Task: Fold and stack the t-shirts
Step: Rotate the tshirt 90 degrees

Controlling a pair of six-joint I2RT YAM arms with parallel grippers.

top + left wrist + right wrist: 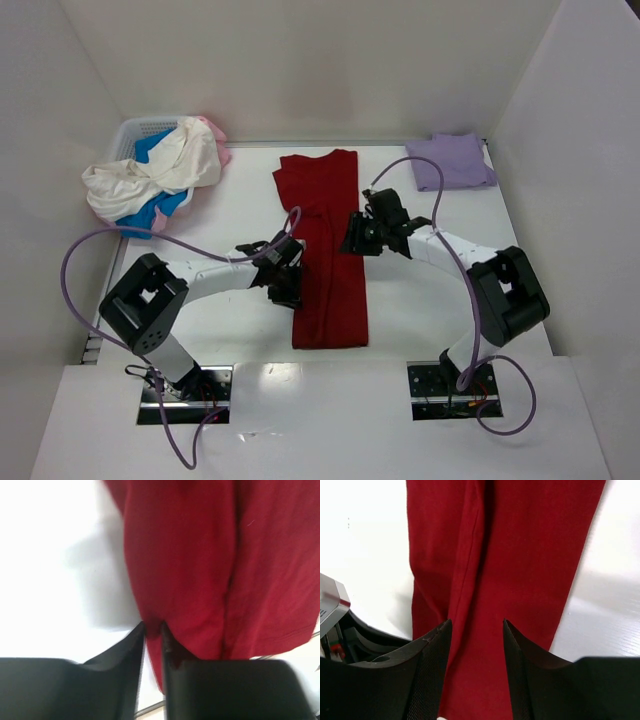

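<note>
A dark red t-shirt lies as a long narrow strip down the middle of the table, its sides folded in. My left gripper is at the strip's left edge, about three-quarters of the way down. In the left wrist view the left gripper is shut on a pinch of the red cloth. My right gripper hovers at the strip's right edge. In the right wrist view it stands open over the flat red cloth, beside a lengthwise fold. A folded pale lavender t-shirt lies at the back right.
A white lattice basket stands at the back left. A heap of cream-white, blue and pink shirts spills out of it onto the table. White walls close in the table on three sides.
</note>
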